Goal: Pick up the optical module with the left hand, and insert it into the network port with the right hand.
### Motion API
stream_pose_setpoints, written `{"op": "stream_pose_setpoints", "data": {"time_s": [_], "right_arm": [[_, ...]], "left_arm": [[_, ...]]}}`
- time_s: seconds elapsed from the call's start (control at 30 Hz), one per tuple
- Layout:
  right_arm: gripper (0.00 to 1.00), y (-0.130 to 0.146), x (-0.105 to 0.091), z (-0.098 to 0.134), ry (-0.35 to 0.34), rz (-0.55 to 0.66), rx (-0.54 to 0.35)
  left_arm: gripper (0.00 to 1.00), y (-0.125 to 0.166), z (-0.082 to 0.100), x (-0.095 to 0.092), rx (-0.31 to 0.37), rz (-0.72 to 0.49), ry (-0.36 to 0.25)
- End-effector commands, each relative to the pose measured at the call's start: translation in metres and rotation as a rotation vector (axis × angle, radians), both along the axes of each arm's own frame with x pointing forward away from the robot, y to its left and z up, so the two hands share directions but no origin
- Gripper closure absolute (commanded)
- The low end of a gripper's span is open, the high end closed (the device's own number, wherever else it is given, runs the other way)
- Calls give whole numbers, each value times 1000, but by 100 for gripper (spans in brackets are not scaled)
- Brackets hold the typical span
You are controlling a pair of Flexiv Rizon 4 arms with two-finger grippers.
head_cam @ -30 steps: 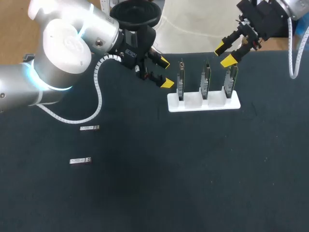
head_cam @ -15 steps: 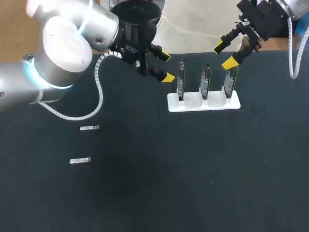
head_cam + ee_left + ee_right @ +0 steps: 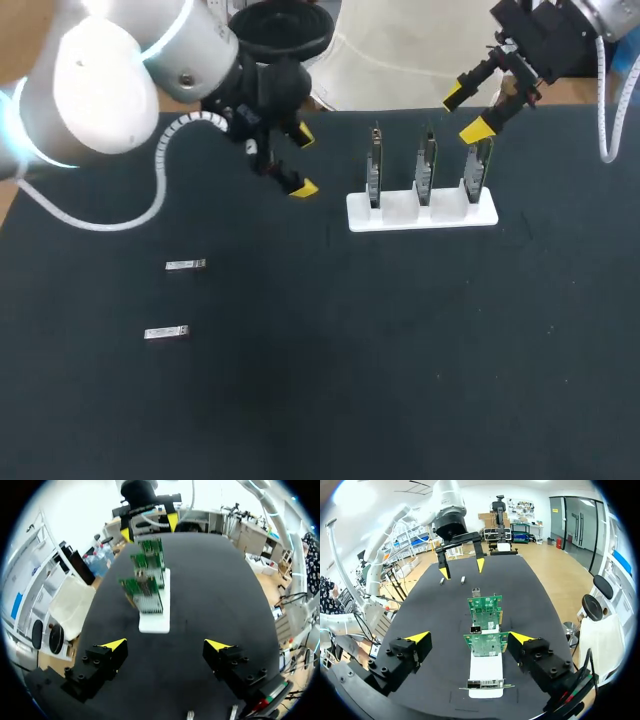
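The optical module (image 3: 186, 265) and a second module (image 3: 167, 333) lie flat on the dark bench (image 3: 400, 350), well apart from the left claw (image 3: 301, 161), which hangs wide and empty beside the white holder (image 3: 421, 213) of circuit boards (image 3: 427, 160). The right claw (image 3: 464, 112), also wide and empty, hovers above the rightmost board (image 3: 482, 160)

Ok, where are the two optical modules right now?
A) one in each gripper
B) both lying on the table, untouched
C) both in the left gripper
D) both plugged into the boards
B: one optical module and the other module lie on the table, apart from the left gripper and right gripper, both open and empty.
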State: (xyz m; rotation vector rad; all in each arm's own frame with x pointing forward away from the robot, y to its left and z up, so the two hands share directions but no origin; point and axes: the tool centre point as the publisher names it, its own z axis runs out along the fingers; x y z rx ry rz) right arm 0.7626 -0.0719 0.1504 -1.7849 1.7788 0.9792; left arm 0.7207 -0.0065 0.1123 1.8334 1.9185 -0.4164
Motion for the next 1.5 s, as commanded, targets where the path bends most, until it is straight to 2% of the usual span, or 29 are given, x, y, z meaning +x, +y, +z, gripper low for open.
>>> {"op": "stream_pose_setpoints", "data": {"time_s": [0.03,0.3,0.4,0.47,0.7,1.0,1.33,1.5], "right_arm": [[0,0,-1,0,-2,-2,0],[0,0,-1,0,-2,-2,0],[0,0,-1,0,-2,-2,0],[0,0,-1,0,-2,-2,0],[0,0,-1,0,-2,-2,0],[0,0,-1,0,-2,-2,0],[0,0,-1,0,-2,-2,0],[0,0,-1,0,-2,-2,0]], "left_arm": [[0,23,-1,-13,73,19,-21],[0,72,-18,-32,184,26,-8],[0,93,-25,-39,203,45,0],[0,107,-31,-43,245,59,-2],[0,144,-44,-56,289,84,-1],[0,169,-59,-66,353,76,11],[0,178,-80,-62,390,50,64],[0,183,-88,-59,409,49,72]]}}
